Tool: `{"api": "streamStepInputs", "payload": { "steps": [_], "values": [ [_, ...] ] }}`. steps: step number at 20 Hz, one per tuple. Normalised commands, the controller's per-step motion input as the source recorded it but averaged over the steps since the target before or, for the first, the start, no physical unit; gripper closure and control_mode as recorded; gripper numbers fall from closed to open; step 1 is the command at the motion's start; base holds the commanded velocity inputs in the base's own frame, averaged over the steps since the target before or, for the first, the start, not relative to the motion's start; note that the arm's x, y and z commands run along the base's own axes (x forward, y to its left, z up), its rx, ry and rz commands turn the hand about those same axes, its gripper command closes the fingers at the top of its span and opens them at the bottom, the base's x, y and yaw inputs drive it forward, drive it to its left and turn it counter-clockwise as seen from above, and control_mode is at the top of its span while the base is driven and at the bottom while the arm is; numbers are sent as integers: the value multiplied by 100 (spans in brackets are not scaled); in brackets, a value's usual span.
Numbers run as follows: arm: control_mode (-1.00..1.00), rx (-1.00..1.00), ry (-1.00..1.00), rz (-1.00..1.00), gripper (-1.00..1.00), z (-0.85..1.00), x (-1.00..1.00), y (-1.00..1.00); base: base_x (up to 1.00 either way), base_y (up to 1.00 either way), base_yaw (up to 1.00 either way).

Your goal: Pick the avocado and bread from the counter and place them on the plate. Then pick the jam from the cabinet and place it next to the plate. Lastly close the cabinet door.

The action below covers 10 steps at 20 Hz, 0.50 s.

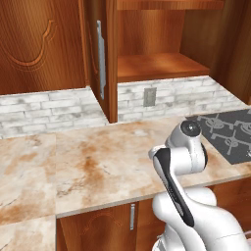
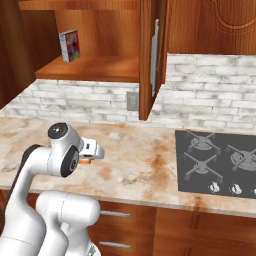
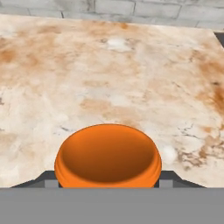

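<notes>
My gripper [image 3: 108,183] is shut on the jam [image 3: 107,154], a round orange jar seen from above, with a dark fingertip at each side. From the right base view, an orange sliver of the jam [image 2: 85,161] shows under the hand, low over the counter [image 2: 145,150]. The beige veined counter [image 3: 109,74] spreads below it. The cabinet [image 1: 162,66] stands open, and one door [image 1: 100,59] juts out edge-on with a long silver handle. Another door [image 2: 156,55] hangs right of the shelf [image 2: 90,67]. The avocado, the bread and the plate are out of view.
A colourful box [image 2: 70,46] stands at the left on the cabinet shelf. A dark stove top [image 2: 220,160] is set into the counter at the right, also seen as the stove [image 1: 225,132]. An outlet [image 1: 149,96] sits in the white brick wall.
</notes>
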Motion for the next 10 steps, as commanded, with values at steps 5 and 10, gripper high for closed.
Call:
{"api": "streamStepInputs", "payload": {
  "steps": [5,10],
  "values": [
    [-100,0,0,2,100,-17,10,0,0,0,0],
    [100,0,0,2,100,-20,3,0,-2,0,2]
  ]
}}
